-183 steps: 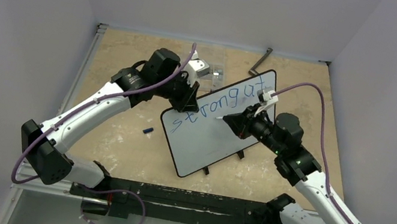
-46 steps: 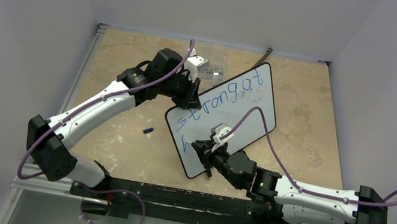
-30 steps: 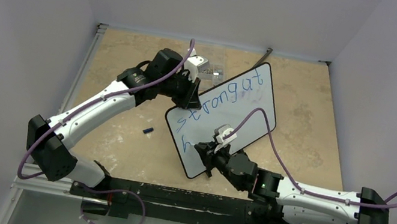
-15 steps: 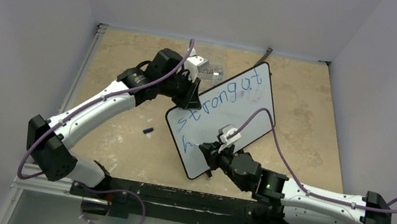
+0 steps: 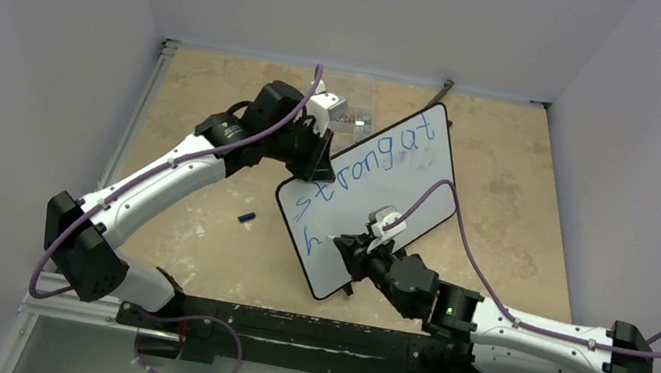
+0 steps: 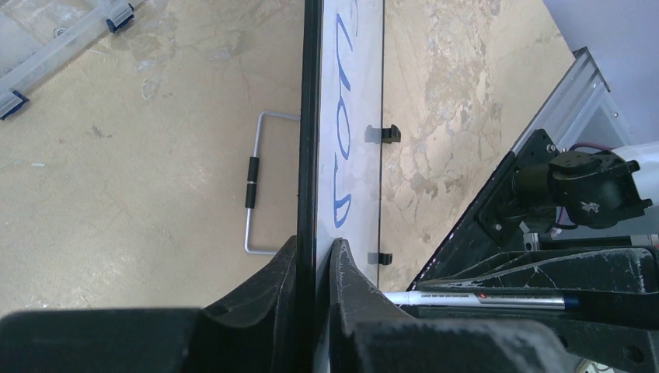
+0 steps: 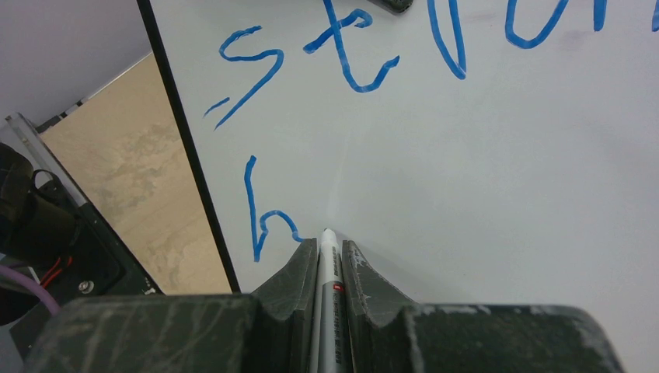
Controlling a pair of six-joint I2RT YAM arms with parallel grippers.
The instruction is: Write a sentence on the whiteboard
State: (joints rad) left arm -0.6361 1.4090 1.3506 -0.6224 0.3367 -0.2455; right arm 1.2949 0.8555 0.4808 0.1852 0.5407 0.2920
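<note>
The whiteboard (image 5: 386, 191) stands tilted in the middle of the table, black framed, with two black clips on its near edge. The sentence (image 5: 370, 168) in blue reads "strong at" on the upper row, with an "h" (image 5: 307, 236) starting a second row; the right wrist view shows the "h" (image 7: 260, 221) too. My left gripper (image 5: 315, 166) is shut on the whiteboard's upper left edge (image 6: 311, 155). My right gripper (image 5: 344, 247) is shut on a white marker (image 7: 328, 272), its tip at the board just right of the "h".
A small blue marker cap (image 5: 246, 218) lies on the table left of the board. A clear plastic box (image 5: 350, 119) sits behind the left gripper. A dark metal tool (image 5: 443, 90) lies at the back edge. A wire stand (image 6: 252, 186) shows behind the board.
The right gripper has drawn the "h" on the second row and shifted the marker slightly right. Earlier it finished "at" on the upper row. The left arm has held still.
</note>
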